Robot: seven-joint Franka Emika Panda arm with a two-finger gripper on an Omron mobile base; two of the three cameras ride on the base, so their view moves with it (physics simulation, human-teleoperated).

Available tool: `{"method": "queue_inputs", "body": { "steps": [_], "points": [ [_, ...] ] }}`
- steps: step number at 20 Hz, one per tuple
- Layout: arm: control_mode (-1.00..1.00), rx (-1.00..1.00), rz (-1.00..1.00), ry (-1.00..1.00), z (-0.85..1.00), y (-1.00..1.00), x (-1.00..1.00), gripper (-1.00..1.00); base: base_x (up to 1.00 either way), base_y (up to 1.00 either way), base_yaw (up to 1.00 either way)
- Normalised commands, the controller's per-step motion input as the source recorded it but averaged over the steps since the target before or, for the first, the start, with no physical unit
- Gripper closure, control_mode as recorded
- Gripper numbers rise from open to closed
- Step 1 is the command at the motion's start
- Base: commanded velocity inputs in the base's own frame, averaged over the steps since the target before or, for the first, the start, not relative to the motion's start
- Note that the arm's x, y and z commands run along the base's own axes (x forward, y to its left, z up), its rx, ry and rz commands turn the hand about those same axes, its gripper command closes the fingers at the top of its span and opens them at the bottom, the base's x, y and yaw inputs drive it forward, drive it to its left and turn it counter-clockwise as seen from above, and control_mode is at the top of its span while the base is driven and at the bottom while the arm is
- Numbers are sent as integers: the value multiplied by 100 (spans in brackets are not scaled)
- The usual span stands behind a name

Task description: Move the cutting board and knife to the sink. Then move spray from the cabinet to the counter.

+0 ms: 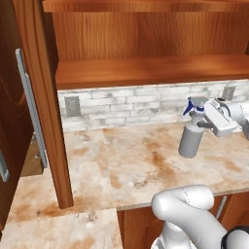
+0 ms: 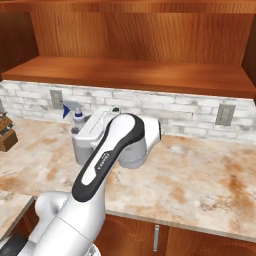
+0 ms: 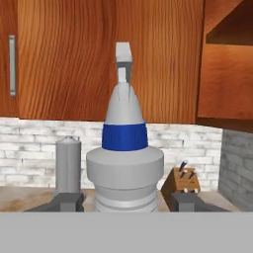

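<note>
Spray bottle is upright over the blotchy worktop, at the right of the left base view, in front of the brick backsplash. End effector is sitting at its neck with a finger on either side, part open — whether the pads are actually pressing the bottle I cannot tell. Cabinet is hanging above, shelves bare, its door swung open at the left. Knife block is showing lower right in the hand view.
</note>
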Motion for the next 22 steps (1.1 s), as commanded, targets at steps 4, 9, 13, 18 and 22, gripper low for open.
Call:
{"method": "queue_inputs", "body": {
  "steps": [4, 9, 13, 18, 22],
  "points": [
    [-100, -1, 10, 0, -50, -21, 20, 100, 0, 0, 0],
    [-100, 0, 6, 0, -33, -15, 28, 100, 0, 0, 0],
    [-100, 0, 1, 0, -32, -13, 21, 100, 0, 0, 0],
    [-100, 0, 0, -7, -34, -6, 7, 100, 0, 0, 0],
    [-100, 0, 0, -14, -33, 0, 0, 100, 0, 0, 0]
  ]
}}
